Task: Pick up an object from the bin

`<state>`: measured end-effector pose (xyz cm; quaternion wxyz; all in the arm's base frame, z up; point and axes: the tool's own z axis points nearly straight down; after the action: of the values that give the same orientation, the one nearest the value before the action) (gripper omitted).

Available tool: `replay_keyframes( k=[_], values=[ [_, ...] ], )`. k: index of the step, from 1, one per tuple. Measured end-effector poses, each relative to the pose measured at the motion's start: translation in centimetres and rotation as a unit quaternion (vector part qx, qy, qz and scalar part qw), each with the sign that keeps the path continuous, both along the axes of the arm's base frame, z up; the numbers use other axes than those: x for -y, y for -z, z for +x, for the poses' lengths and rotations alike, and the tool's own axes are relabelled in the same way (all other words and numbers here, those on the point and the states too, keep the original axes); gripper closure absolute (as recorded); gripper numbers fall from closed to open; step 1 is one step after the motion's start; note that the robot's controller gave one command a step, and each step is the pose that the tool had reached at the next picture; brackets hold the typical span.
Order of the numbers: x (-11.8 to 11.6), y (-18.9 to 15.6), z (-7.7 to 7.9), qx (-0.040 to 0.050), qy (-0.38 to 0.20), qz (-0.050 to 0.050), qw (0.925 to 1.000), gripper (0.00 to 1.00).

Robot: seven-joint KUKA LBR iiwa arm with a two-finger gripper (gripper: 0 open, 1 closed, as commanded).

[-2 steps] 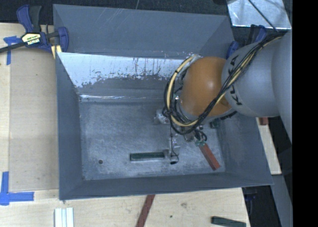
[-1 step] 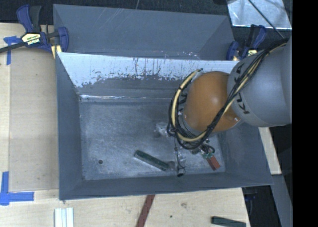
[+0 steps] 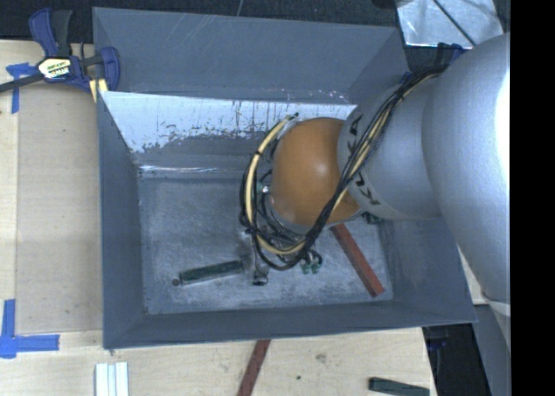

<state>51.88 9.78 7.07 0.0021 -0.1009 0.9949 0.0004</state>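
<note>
Gripper [image 3: 258,271] low over the floor of the bin [image 3: 121,212]; whether open or closed cannot be told. Dark green rod [image 3: 208,273] lies flat just beside it, leftward; reddish-brown strip [image 3: 360,260] lies rightward.

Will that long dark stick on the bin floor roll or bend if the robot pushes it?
The dark stick looks thin and straight, so it is probably stiff and light. It lies flat on the bin floor, so it can't tip; if it is round it might roll or slide sideways.
</note>
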Motion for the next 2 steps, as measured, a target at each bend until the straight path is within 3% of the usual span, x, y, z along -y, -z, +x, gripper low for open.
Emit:
replay_keyframes(
  k=[1, 2],
  values=[
    [0.04, 0.05, -0.05, -0.0007, 0.000, 0.000, 1.0000, 0.00],
    [0.04, 0.05, -0.05, -0.0007, -0.001, 0.000, 1.0000, 0.00]
  ],
)
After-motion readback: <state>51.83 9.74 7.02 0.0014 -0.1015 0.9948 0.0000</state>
